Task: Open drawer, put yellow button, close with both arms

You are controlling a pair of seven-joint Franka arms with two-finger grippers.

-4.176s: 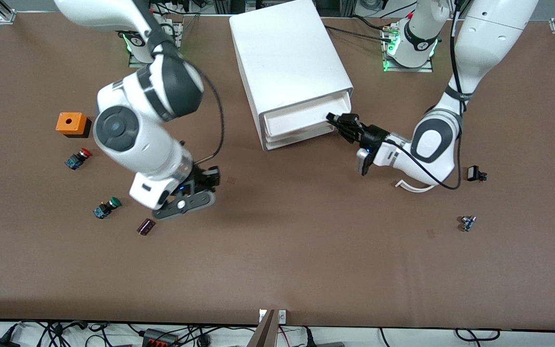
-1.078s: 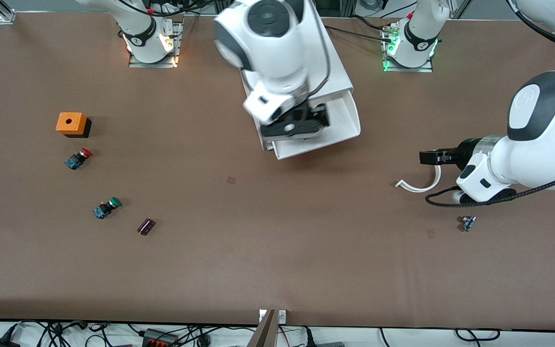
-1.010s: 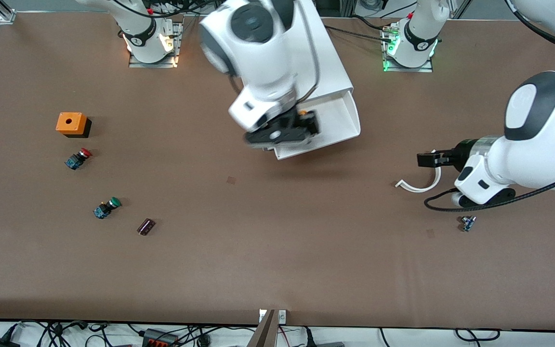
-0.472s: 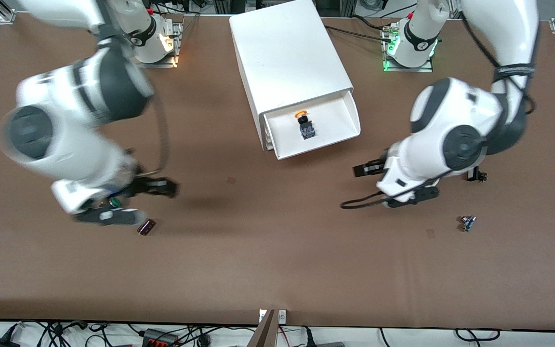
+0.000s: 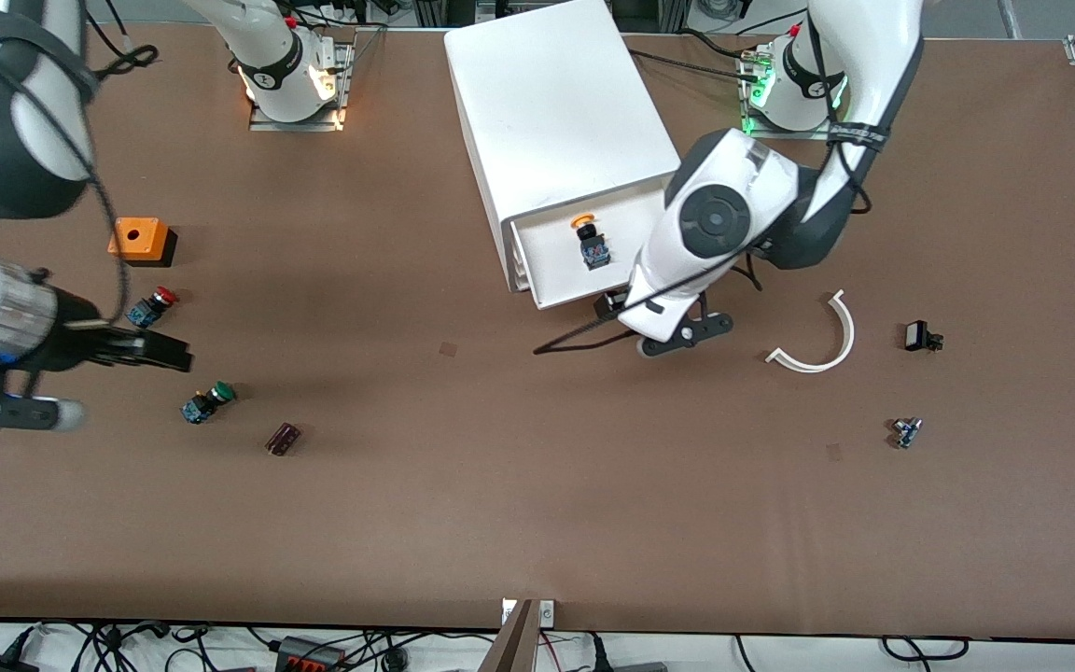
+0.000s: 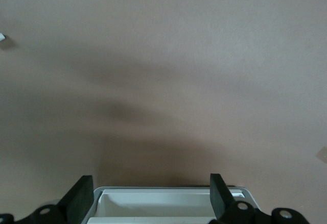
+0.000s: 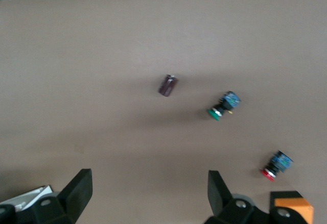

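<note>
The drawer [image 5: 547, 266], the highest in the white cabinet [image 5: 556, 103], stands pulled out. The yellow button [image 5: 587, 239] lies inside it on its side. My left gripper [image 5: 614, 303] is open and empty at the drawer's front edge. In the left wrist view the drawer's front rim [image 6: 153, 193] sits between the spread fingers of the left gripper [image 6: 152, 203]. My right gripper [image 5: 174, 351] is open and empty, over the table at the right arm's end. The right wrist view shows the right gripper [image 7: 150, 193] with its fingers wide apart over the things on the table.
An orange box [image 5: 138, 240], a red-capped switch [image 5: 151, 307], a green-capped switch [image 5: 206, 401] and a dark cylinder [image 5: 283, 438] lie near the right gripper. A white curved piece [image 5: 843, 312] and two small parts [image 5: 920, 336] [image 5: 906, 430] lie toward the left arm's end.
The right gripper let the yellow button go into the drawer and swung away toward the right arm's end. The left arm moved from the table's end to the drawer's front edge.
</note>
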